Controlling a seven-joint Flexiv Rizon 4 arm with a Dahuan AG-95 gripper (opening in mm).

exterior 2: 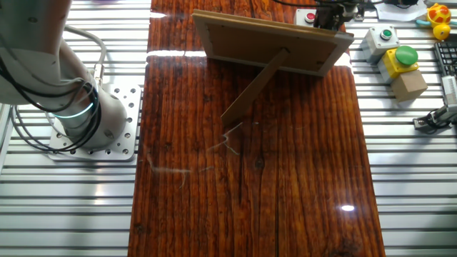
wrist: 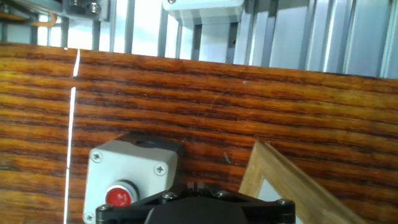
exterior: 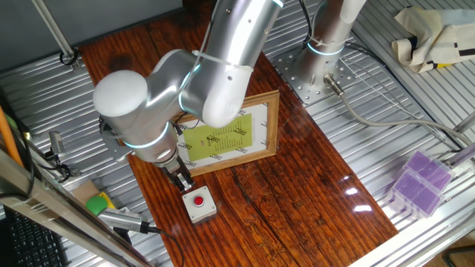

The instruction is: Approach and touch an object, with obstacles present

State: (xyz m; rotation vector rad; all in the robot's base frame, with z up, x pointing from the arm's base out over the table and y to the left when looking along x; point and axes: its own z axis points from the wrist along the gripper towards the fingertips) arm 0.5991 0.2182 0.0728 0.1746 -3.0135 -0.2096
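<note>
Red on light grey, the button box (exterior: 199,203) sits on the dark wooden table (exterior: 297,193) near its front edge, directly below and just in front of the claw (exterior: 180,179), whose tips come down at the box's rear edge; whether they touch it cannot be told. In the hand view the box (wrist: 132,180) lies just under the claw's black body, left of centre, with a corner of the picture frame (wrist: 292,186) just beside it to the right. The fingers look close together in the one fixed view, but whether they are spread or pressed together cannot be told. The picture frame (exterior: 230,137) stands tilted on its rear strut just behind the claw, near the box but apart from it; in the other fixed view its back (exterior 2: 271,43) hides most of the claw, and the box (exterior 2: 307,17) peeks over its top edge. Bare wood lies open to the right of the box. The arm (exterior: 223,67) reaches over the frame from the base (exterior: 326,44), its wrist bent steeply downward. A green-and-yellow block (exterior: 99,202) lies off the wood, left of the box.
</note>
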